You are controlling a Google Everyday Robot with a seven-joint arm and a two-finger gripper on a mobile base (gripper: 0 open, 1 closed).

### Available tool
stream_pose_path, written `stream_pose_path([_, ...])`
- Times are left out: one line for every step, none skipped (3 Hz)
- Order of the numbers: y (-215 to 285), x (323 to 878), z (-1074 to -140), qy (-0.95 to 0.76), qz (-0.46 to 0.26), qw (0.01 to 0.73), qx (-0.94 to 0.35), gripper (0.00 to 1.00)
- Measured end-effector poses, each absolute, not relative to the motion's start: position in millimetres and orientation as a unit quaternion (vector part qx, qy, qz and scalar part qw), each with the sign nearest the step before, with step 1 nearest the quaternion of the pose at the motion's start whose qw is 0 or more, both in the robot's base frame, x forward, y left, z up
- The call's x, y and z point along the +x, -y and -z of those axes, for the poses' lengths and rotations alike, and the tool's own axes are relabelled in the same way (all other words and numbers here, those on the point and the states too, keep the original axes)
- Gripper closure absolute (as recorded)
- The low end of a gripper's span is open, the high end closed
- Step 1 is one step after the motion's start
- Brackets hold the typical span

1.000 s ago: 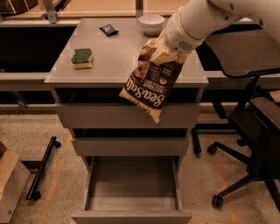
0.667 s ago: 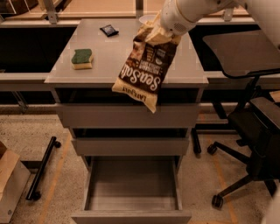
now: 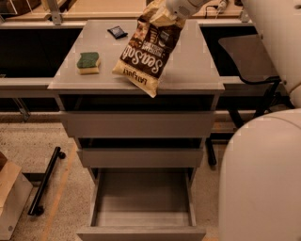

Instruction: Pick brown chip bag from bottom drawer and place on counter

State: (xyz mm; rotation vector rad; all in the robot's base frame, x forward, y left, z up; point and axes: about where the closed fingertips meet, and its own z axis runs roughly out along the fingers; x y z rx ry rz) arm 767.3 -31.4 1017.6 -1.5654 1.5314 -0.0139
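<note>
Down at the bottom centre of the frame, the drawer [image 3: 141,200] stands pulled out, and its grey tray lies bare, with no bag in it. Above it the two upper drawers [image 3: 137,124] are shut.

Higher up, the counter [image 3: 197,68] carries a green-and-yellow sponge [image 3: 88,62] toward its left edge and a small black packet [image 3: 117,32] near its far side. The bag [image 3: 148,52] hangs tilted over the middle of the counter, lettering upside down. Its lower corner shows across the front edge from where I stand, and I cannot tell whether it touches the top.

At the top centre of the frame, the gripper [image 3: 175,8] is clamped on the bag's bunched upper end and carries its weight.

So the picking half looks done: the bag is out of the drawer and up at counter height. What is left, to my eye, is the setting down. That means lowering the bag onto the bare patch right of the sponge, letting go and drawing clear.
</note>
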Motion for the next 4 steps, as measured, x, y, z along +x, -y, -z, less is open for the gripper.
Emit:
stream_pose_path([32, 805, -1003, -0.625, 0.01, 0.467, -0.626, 0.82])
stream_pose_path([38, 830, -978, -0.637, 0.01, 0.467, -0.613, 0.59])
stream_pose_path([35, 832, -973, -0.638, 0.008, 0.465, -0.614, 0.35])
stream_pose_path([32, 833, -970, -0.638, 0.006, 0.463, -0.615, 0.12])
